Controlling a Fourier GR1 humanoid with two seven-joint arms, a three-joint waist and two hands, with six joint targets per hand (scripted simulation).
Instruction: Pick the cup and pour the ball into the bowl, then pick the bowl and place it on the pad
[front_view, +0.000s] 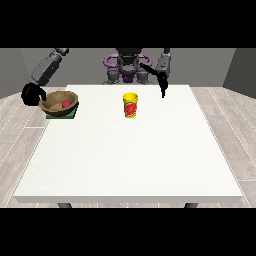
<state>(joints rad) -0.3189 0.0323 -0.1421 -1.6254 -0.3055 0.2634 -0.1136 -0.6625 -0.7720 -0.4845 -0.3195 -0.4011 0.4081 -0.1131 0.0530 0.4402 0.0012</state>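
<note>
One bowl (59, 102) overhangs the pad (62, 114) at the table (130, 160) edge.

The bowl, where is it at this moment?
In the front view the bowl sits on the green pad near the table's far left corner, the hand at the view's left at its rim, the yellow cup to its right.

A: From my station the desk (130, 155) reads bright and evenly lit, a flat white with no glare.

B: Any shadows on my feed?

A: I see only faint shade beneath the desk's near edge. The walls behind the desk are dimmer grey. I find no bending of lines toward the desk's corners.
</note>
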